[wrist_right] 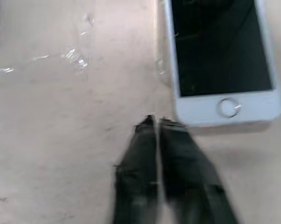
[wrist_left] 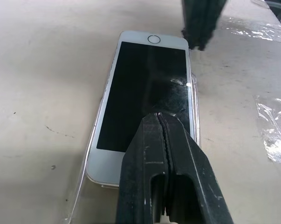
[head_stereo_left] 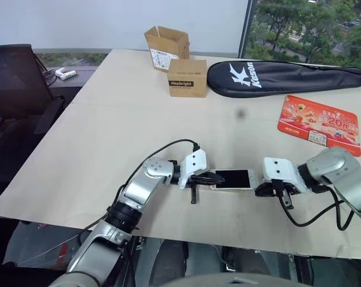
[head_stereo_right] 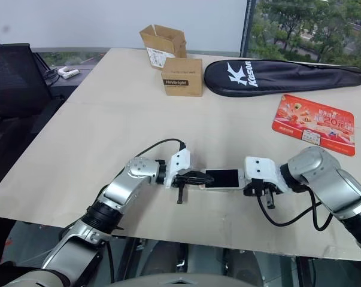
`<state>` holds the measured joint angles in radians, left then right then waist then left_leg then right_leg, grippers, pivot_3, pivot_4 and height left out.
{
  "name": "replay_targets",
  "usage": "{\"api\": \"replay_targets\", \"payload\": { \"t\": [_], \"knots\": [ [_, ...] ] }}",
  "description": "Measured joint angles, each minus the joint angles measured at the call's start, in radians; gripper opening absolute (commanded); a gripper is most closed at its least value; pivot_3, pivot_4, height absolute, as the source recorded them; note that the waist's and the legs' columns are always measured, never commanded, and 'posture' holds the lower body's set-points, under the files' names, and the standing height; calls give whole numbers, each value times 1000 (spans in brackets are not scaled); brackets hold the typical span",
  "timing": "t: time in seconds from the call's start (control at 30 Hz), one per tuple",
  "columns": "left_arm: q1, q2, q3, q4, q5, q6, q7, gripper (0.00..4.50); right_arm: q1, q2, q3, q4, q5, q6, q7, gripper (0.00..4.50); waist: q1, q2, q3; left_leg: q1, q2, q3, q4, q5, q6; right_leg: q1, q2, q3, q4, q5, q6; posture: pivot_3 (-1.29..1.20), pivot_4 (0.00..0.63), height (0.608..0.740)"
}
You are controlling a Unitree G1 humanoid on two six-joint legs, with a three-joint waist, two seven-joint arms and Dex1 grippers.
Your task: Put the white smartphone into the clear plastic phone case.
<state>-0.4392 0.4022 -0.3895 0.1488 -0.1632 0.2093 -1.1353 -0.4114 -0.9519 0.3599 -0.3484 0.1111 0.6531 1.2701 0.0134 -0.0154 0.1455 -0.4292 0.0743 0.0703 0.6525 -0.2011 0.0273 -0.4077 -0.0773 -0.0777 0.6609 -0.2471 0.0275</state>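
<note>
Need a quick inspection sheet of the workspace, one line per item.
Surface: beige tabletop, a small dark spot mid-table.
Job's things: white smartphone lies screen up in the clear plastic phone case; full seating not clear.
Clutter: two brown cardboard boxes, black racket bag, orange-red printed card.
Grippers: left gripper shut, fingers over the screen; right gripper shut beside the phone's home-button end.
Cables: black cable along the left arm.
Surroundings: window, trees outside.
</note>
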Motion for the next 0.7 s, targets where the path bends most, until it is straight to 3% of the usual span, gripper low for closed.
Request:
{"api": "replay_targets", "payload": {
  "t": [0.33,0.57,0.7],
  "knots": [
    [-5,6,8,9,0,-3,-4,0,-121,38,7,218,-157,-177,-125,23,1,1,-1,-1,0,2,-1,0,0,-1,0,0,-1,0,0,0,150,732],
    [5,11,19,6,-1,-4,-5,0,-210,248,2,366,-216,-316,-292,23,-1,3,-2,0,0,2,-1,0,0,0,3,0,0,0,0,0,150,732],
    [5,11,18,5,-1,-6,-10,0,-192,297,23,364,-204,-342,-273,23,4,3,-2,-2,0,3,-2,0,0,-1,3,0,0,0,-1,0,150,732]
  ]
}}
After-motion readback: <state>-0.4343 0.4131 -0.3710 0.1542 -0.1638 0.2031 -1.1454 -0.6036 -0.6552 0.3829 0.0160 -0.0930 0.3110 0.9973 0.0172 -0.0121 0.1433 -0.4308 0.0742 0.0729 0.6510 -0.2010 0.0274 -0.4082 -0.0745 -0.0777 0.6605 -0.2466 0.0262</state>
